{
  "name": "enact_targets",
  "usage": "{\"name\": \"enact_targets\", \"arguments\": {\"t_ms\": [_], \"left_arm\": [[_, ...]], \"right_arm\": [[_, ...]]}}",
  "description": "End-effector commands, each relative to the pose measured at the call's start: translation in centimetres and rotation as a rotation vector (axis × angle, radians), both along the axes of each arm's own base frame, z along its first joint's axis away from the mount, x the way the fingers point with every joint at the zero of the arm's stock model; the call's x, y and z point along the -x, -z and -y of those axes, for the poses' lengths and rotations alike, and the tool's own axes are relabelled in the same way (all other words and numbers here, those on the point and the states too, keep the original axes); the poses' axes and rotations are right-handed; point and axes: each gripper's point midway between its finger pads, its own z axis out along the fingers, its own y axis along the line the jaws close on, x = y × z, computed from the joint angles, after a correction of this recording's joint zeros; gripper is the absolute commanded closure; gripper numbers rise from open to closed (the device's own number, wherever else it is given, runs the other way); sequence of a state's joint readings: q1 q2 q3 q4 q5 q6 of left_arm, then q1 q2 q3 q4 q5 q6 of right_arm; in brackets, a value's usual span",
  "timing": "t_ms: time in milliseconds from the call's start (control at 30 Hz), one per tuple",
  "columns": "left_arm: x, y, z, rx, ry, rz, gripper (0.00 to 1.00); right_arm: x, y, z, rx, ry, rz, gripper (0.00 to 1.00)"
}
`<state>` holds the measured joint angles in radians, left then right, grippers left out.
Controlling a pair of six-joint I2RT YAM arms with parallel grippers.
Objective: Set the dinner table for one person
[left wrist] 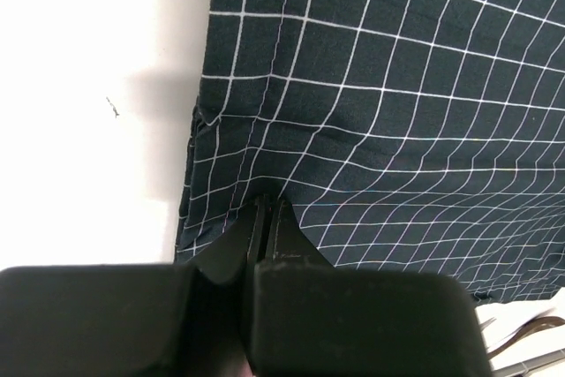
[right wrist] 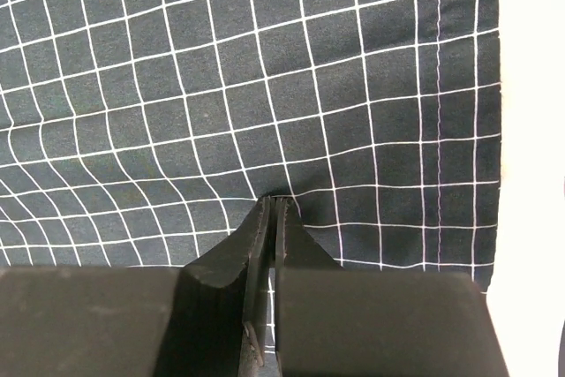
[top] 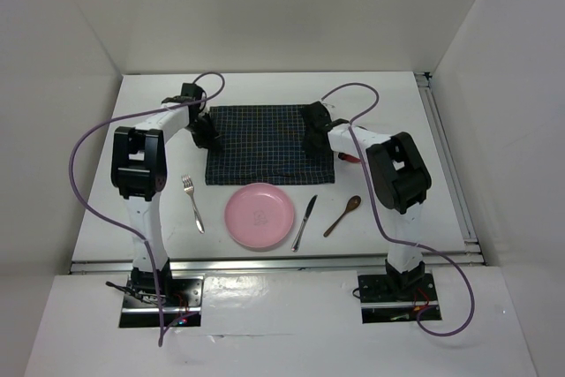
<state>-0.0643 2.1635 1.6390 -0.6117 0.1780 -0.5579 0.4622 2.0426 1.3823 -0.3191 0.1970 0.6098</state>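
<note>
White surface (top: 397,99): takes up most of the top view and carries everything else. A dark checked placemat (top: 265,143) lies on it at the middle, toward the far side.

Left hand (left wrist: 267,207): fingers pressed together, closed on a small pinch of the placemat close to its left edge. The cloth puckers there and the grid lines bend toward the tips.

Right hand (right wrist: 274,205): the same, closed on a pinch of cloth near the placemat's right edge, with wrinkles fanning out from the tips.

On the near side of the placemat, left to right:
- fork (top: 193,203), tines pointing to the far side, apart from the plate
- pink plate (top: 258,216), just beside the placemat's near edge
- knife (top: 305,222), slanted, just right of the plate
- wooden spoon (top: 342,215), slanted, bowl at the far end

Small red object (top: 350,157) on the surface by the placemat's right side, partly behind the right arm. It is too small to identify.
</note>
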Motion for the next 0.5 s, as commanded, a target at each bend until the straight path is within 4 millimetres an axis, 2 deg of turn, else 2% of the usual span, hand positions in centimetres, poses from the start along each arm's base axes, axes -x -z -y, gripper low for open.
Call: {"name": "enact_targets", "arguments": {"t_ms": [0, 67, 100, 167, 267, 333, 367, 400, 467], "left_arm": [[2.4, 2.1, -1.3, -0.072, -0.005, -0.091, 1.0], [1.9, 1.6, -1.1, -0.061, -0.002, -0.075, 1.0], [2.2, 2.0, -1.0, -0.054, 0.002, -0.095, 1.0], [1.8, 1.6, -0.9, -0.053, 0.001, -0.082, 1.0], [1.7, 1.2, -0.9, -0.052, 0.001, -0.071, 1.0], [1.8, 0.7, -0.9, -0.052, 0.001, -0.068, 1.0], [1.5, -0.2, -0.9, -0.051, 0.001, -0.051, 1.0], [1.5, -1.0, -1.1, -0.064, 0.006, -0.047, 1.0], [0.7, -3.0, -1.1, -0.064, 0.013, -0.007, 1.0]], "right_arm": [[2.7, 2.6, 3.4, 0.133, 0.037, -0.113, 1.0], [3.4, 2.9, 3.5, 0.128, 0.032, -0.124, 1.0], [3.3, 2.5, 3.4, 0.123, 0.032, -0.114, 1.0], [3.8, 3.1, 3.7, 0.129, 0.032, -0.127, 1.0], [3.6, 2.7, 3.4, 0.116, 0.017, -0.113, 1.0], [2.9, 1.3, 2.9, 0.096, 0.005, -0.083, 0.99], [2.5, 0.9, 2.7, 0.09, 0.005, -0.072, 0.97], [2.2, -0.1, 2.2, 0.092, -0.024, -0.046, 0.95], [0.0, -3.5, 0.9, 0.057, -0.069, 0.061, 0.87]]}}
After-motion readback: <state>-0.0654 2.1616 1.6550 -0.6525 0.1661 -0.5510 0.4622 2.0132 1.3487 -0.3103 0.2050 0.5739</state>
